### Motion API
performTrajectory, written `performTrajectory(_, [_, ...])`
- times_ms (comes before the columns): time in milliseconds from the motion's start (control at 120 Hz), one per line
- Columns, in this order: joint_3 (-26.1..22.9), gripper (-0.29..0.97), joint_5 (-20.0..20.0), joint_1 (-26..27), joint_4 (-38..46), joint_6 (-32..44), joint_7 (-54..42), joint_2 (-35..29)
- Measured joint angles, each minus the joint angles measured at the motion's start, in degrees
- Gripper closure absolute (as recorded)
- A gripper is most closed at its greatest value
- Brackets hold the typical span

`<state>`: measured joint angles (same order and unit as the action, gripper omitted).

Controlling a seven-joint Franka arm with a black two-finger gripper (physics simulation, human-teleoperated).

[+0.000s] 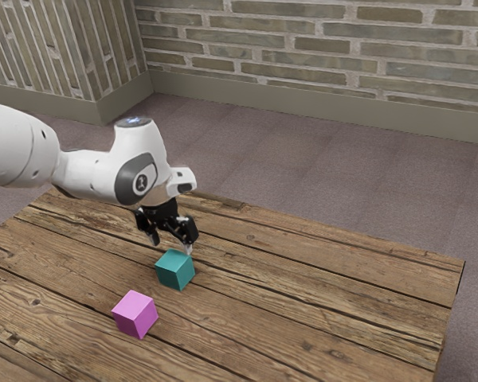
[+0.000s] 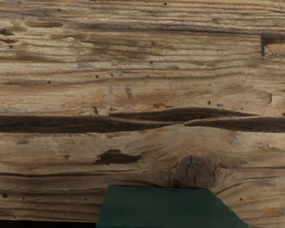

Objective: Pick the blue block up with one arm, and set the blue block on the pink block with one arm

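1. The white arm [image 1: 80,171] is reaching in from about 9 o'clock, at the exterior view's left, over a table [image 1: 342,294] of rough wooden planks
2. The gripper [image 1: 173,241] is hanging at 12 o'clock of the blue block [image 1: 175,269], just above its top face and pointing down
3. Its black fingers [image 1: 154,235] are standing wide apart and are not clasping anything; the one on the exterior view's right is coming very near the block's upper corner, and I cannot tell whether it is touching
4. The blue block, rendering in a teal shade, is sitting flat on the table near the middle of the planks, with one corner turned toward the camera
5. The pink block [image 1: 135,313] is lying on the table at about 7 o'clock of the blue block, near it but apart, with bare wood between them
6. In the wrist view the blue block [image 2: 166,209] is showing as a dark green face just under the hand, with the grain of the table [image 2: 133,61] spreading beyond it
7. A round knot [image 2: 194,171] is sitting just beside the block's far edge, and a long dark crack [image 2: 133,118] is running across the planks farther out
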<state>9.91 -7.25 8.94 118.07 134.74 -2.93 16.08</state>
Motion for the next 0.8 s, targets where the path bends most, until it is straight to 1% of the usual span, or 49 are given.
performTrajectory(167, [-1.24, 0.0, -0.53, 0.04, 0.15, 1.17, 0.23, 1.2])
performTrajectory(400, [-1.38, 0.0, -1.24, -0.06, 0.82, 1.71, 0.48, 1.55])
performTrajectory(517, [-1.38, 0.0, -1.96, -0.07, 4.13, 1.84, 0.57, -0.32])
performTrajectory(683, [-1.38, 0.0, -2.44, -0.06, 4.6, 2.53, 0.67, 1.13])
performTrajectory(733, [-1.38, 0.06, -2.61, -0.06, 4.58, 2.8, 0.69, 1.38])
performTrajectory(800, [-1.38, 0.23, -2.77, -0.06, 4.56, 3.08, 0.72, 1.49])
